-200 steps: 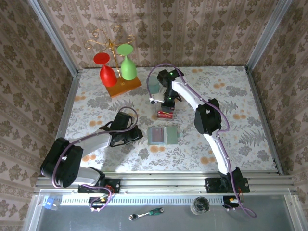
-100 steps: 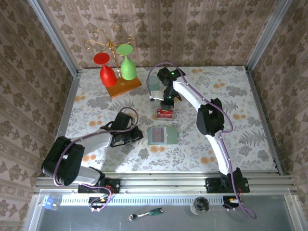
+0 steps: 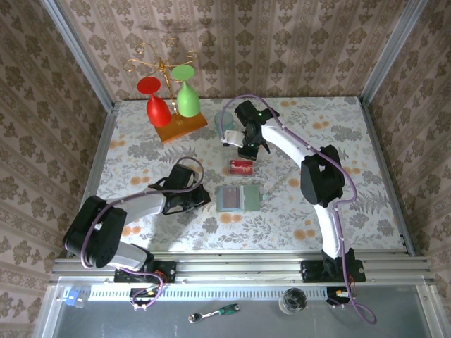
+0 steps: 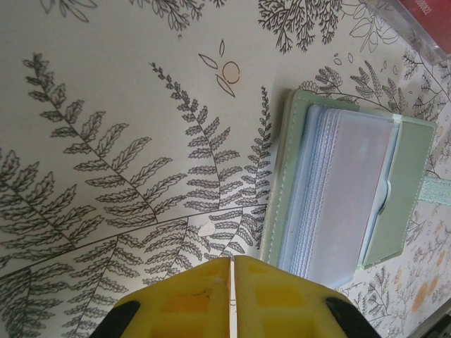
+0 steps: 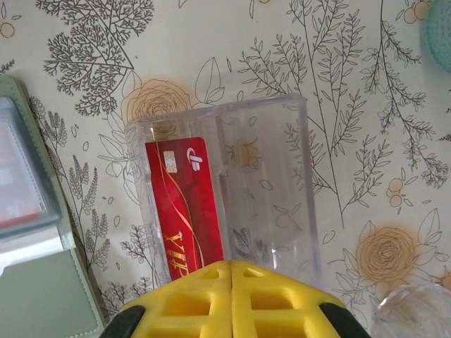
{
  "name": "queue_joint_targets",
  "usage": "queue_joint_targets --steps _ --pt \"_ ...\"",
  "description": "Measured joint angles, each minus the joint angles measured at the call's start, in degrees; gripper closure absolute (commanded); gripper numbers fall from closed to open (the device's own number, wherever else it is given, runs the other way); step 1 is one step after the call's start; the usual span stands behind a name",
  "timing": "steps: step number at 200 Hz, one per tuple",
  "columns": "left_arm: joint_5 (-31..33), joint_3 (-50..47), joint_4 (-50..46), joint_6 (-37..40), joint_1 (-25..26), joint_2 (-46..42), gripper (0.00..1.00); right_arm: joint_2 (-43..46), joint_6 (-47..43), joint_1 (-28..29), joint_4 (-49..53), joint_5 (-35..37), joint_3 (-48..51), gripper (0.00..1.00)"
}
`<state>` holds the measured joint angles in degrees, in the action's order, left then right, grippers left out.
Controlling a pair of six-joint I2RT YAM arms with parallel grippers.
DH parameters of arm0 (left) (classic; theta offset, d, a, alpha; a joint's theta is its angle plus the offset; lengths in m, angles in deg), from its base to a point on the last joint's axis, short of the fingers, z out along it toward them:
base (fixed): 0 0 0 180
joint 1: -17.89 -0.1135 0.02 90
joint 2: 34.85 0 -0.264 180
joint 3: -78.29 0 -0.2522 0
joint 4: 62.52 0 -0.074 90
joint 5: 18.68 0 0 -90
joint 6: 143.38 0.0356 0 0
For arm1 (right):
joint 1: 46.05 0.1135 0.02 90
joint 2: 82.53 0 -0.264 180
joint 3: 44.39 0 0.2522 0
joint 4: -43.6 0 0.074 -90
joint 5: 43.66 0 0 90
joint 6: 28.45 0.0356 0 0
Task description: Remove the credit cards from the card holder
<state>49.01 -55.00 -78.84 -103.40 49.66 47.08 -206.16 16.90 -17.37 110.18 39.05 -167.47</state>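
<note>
The pale green card holder (image 3: 238, 198) lies open and flat in the middle of the table, its stack of clear sleeves (image 4: 345, 190) facing up. One red credit card (image 5: 184, 204) lies inside a clear plastic box (image 5: 271, 176), just beyond the holder. My right gripper (image 3: 246, 149) hovers over the far side of that box, shut and with nothing between its fingers (image 5: 231, 266). My left gripper (image 3: 205, 199) rests low on the table just left of the holder (image 4: 282, 176), also shut and holding nothing (image 4: 231, 262).
A pale teal cup (image 3: 225, 128) stands just beyond the clear box (image 3: 241, 166), close to my right gripper. A gold stand with a red and a green glass (image 3: 171, 105) is at the far left. Metal rails edge the table.
My right gripper has let go of the red card in the clear box, lifted back toward the far side and shut again. The left arm has barely moved.
</note>
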Motion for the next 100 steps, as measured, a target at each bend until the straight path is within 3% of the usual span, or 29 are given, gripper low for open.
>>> queue_joint_targets --steps 61,100 --pt "0.0 0.7 2.3 -0.8 1.8 2.2 0.92 13.6 18.4 3.8 -12.1 -1.2 17.6 0.85" --pt "0.0 1.6 3.1 -0.9 2.4 3.6 0.94 21.0 38.5 6.3 -20.4 -2.2 29.4 0.83"
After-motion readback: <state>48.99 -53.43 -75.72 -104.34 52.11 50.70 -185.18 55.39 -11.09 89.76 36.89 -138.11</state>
